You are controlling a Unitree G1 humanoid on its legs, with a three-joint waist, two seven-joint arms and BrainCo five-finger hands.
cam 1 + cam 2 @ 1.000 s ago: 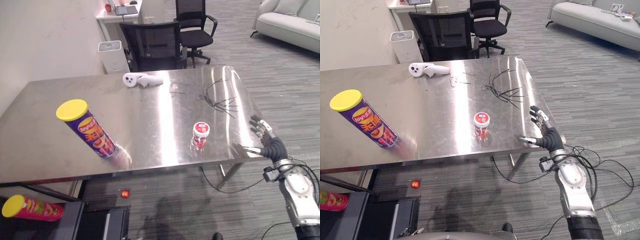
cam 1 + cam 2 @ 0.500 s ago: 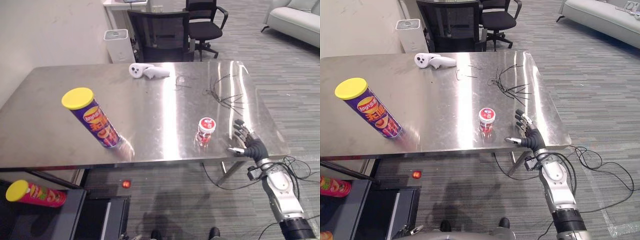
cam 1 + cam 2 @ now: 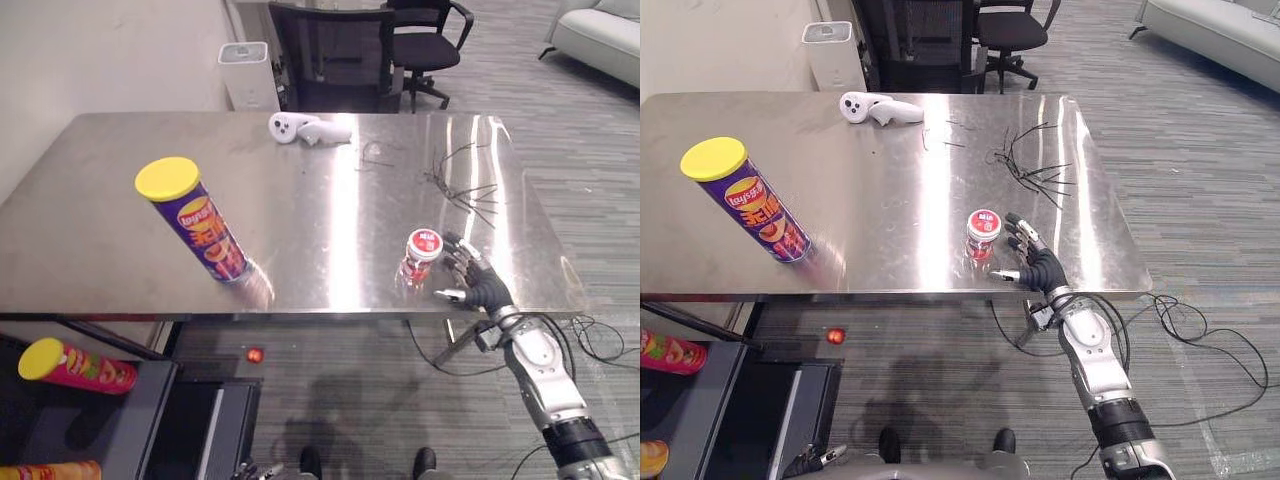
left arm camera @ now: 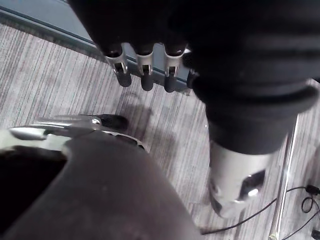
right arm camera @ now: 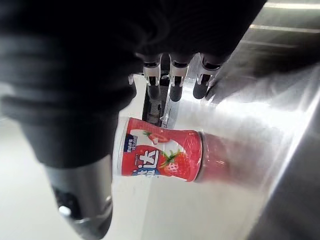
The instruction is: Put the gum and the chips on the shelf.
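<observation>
The right robot hand [image 3: 1040, 268] hangs at the near edge of the steel worktop [image 3: 90, 220], spread open, fingers [image 5: 172, 82] straight and thumb held apart. The gum [image 3: 983, 233], a small red tub with a white-and-red lid, stands upright on the worktop just to the left of this robot hand. In the right wrist view it sits in the gap between thumb and fingers, with nothing curled round it (whether a fingertip brushes it, I cannot tell).

The chips [image 3: 195, 222], a purple can with a yellow lid, stands on its base well away to the left of the right robot hand, also close to the worktop's near edge. Beyond the right robot hand, farther in on the worktop, lies a loose tangle of thin black wires [image 3: 465, 185]. Past those and to the left, near the far edge, rests a white controller [image 3: 300, 128].

The dark shelf [image 3: 150, 400] sits low down, below the worktop's near left corner and far to the left of the right robot hand. A red can with a yellow lid [image 3: 75, 365] stands upright on it.

The left robot hand [image 4: 235, 100] shows in its own wrist view above grey striped floor, fingers [image 4: 143, 70] relaxed and holding nothing.
</observation>
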